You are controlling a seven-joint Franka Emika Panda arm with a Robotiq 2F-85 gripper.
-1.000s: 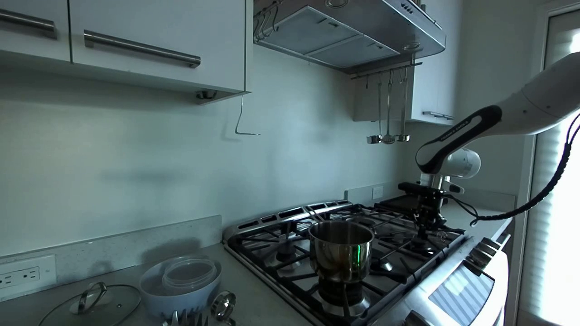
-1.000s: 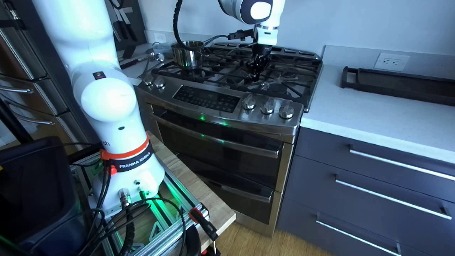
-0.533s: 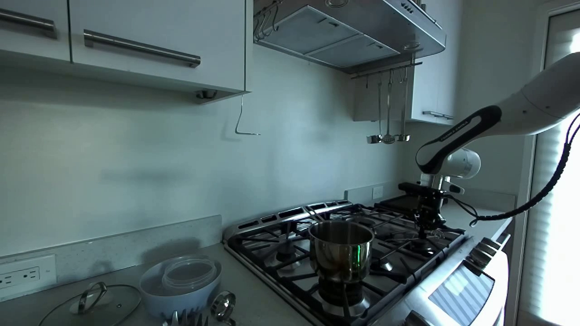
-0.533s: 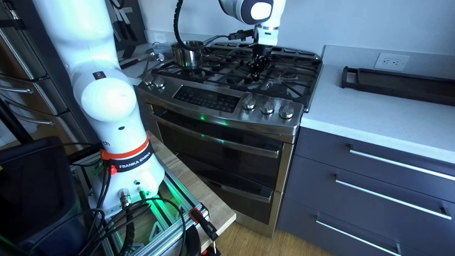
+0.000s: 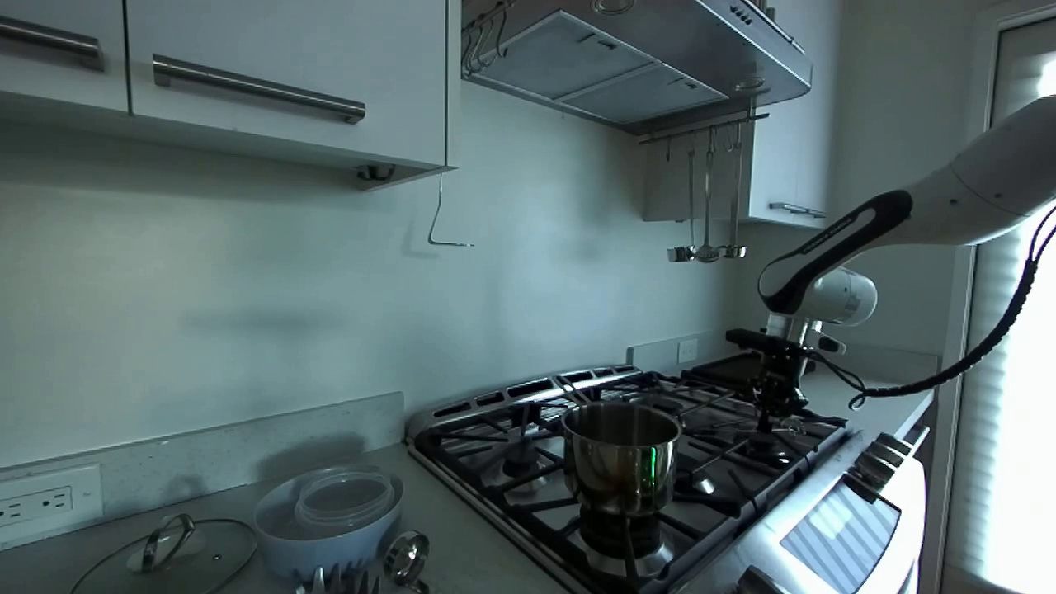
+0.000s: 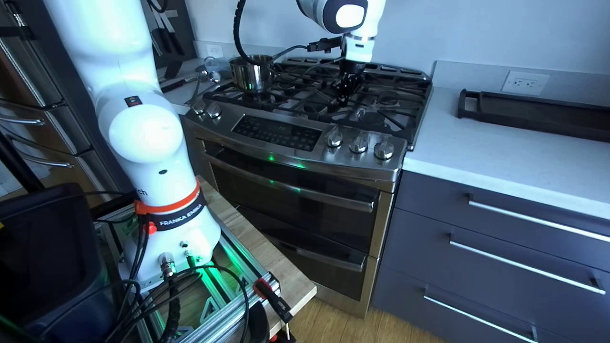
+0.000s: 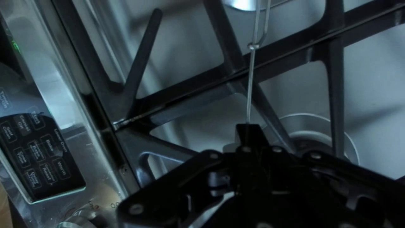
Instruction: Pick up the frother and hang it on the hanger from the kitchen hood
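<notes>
"Over the stove grate [image 7: 190, 87], where's the frother [image 7: 250, 82]?"
"In the hand [image 7: 248, 134], fingertips pinched on its wire. Past them the wire runs on, doubling toward the wrist view's top."

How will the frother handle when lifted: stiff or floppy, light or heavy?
Likely stiff: the frother runs straight from the gripper to where its wire doubles. Probably light for its length, since the part in view is thin wire. It may twist or pivot, as the jaws pinch that wire at one spot.
</notes>
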